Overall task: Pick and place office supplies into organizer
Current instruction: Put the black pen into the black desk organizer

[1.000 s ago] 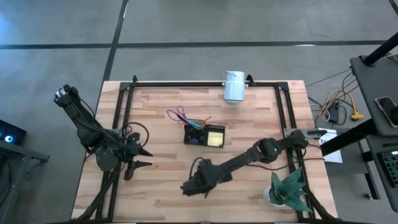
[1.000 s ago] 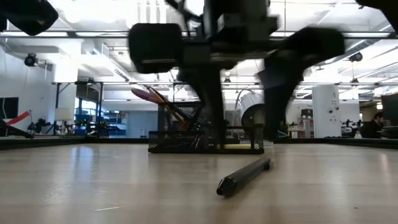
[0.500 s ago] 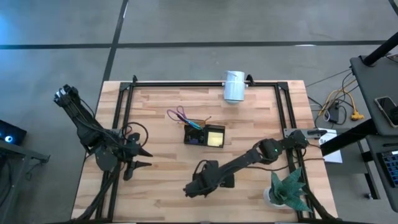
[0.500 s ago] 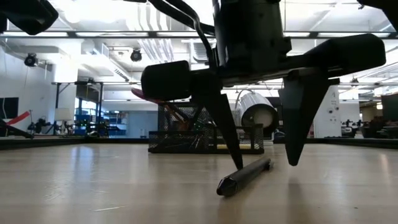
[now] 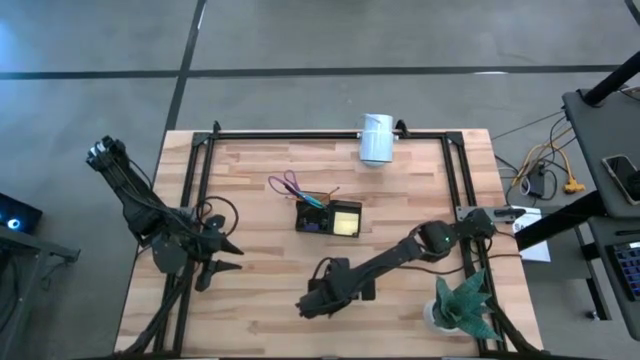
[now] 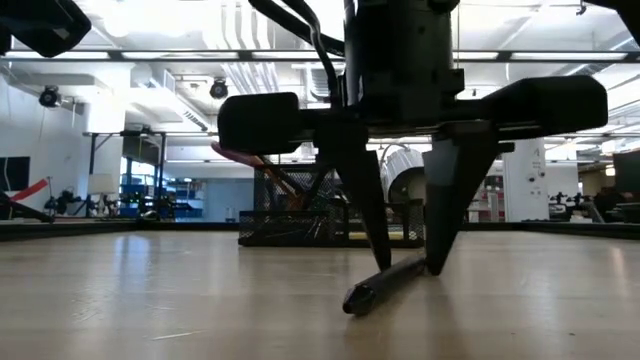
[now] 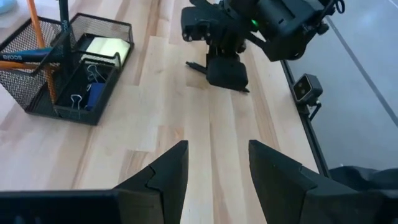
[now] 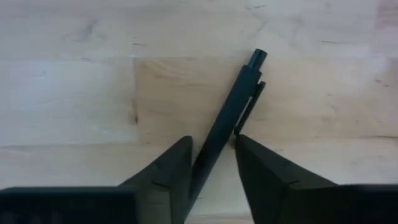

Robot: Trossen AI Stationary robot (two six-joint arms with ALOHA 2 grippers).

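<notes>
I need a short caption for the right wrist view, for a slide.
The right tool closes its two fingers around a black pen lying on the wooden table.

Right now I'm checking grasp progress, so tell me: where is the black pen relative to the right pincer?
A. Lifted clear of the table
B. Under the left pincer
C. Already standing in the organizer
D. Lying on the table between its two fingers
D: the right wrist view shows the black pen flat on the wood between the right pincer fingers, and the low view shows it on the table.
</notes>
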